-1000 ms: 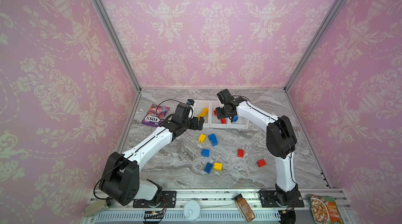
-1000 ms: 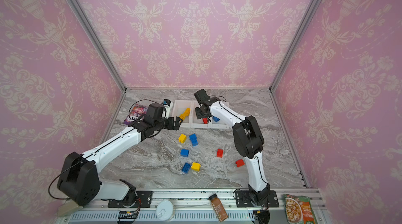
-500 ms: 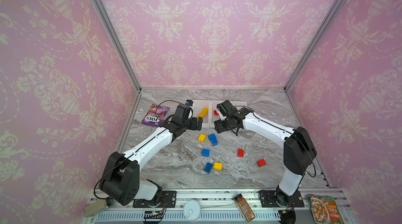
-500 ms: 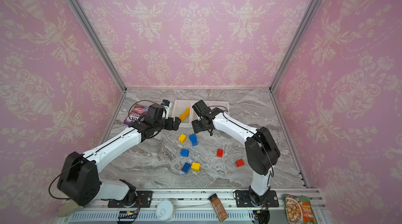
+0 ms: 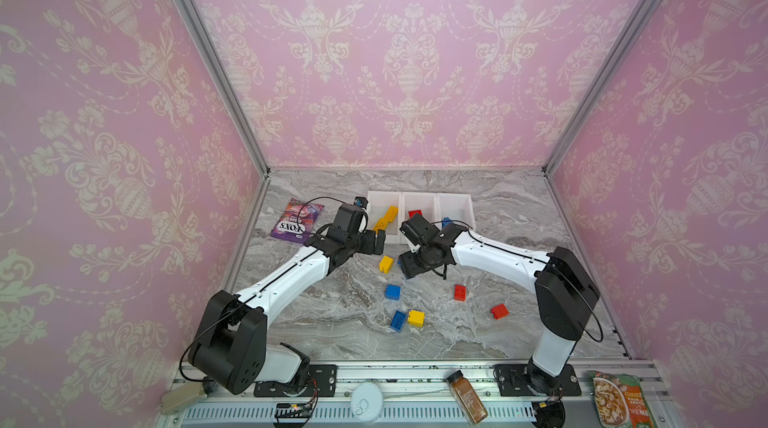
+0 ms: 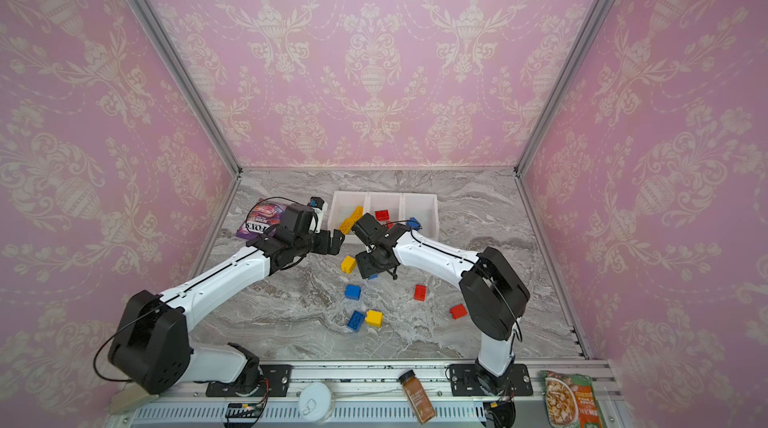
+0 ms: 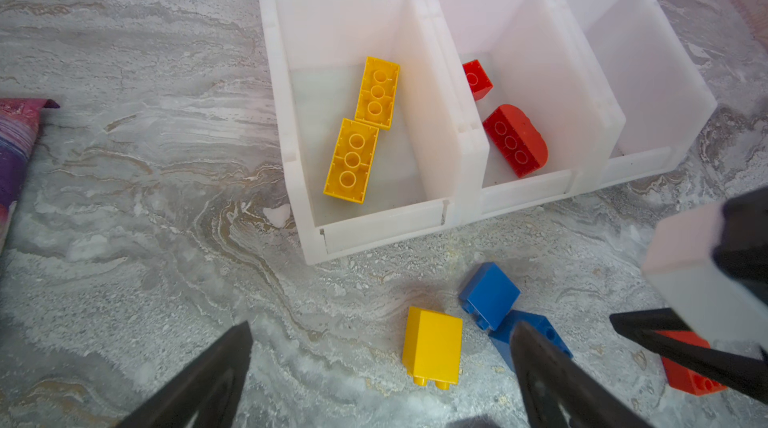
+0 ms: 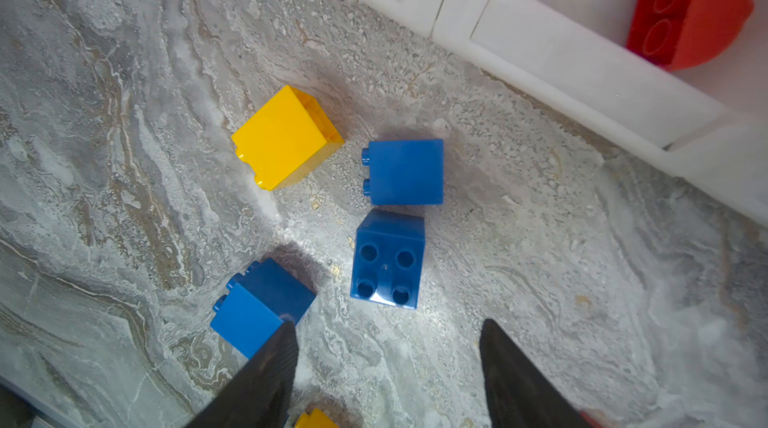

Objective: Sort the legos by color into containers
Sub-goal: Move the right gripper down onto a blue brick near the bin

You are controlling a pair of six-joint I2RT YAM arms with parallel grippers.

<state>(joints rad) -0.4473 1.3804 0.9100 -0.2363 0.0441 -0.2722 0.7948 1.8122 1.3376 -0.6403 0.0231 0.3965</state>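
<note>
Right hand (image 8: pixel 387 324), wrist view: 3 blue legos (image 8: pixel 386 257)

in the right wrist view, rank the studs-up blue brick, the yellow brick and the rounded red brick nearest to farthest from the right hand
1. studs-up blue brick: on the table, just ahead of the open right hand.
2. yellow brick: farther out, lying on its side on the table.
3. rounded red brick: farthest, inside the middle container.

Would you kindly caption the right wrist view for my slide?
Open right gripper by three blue bricks and a yellow brick, near the white bins.
</note>
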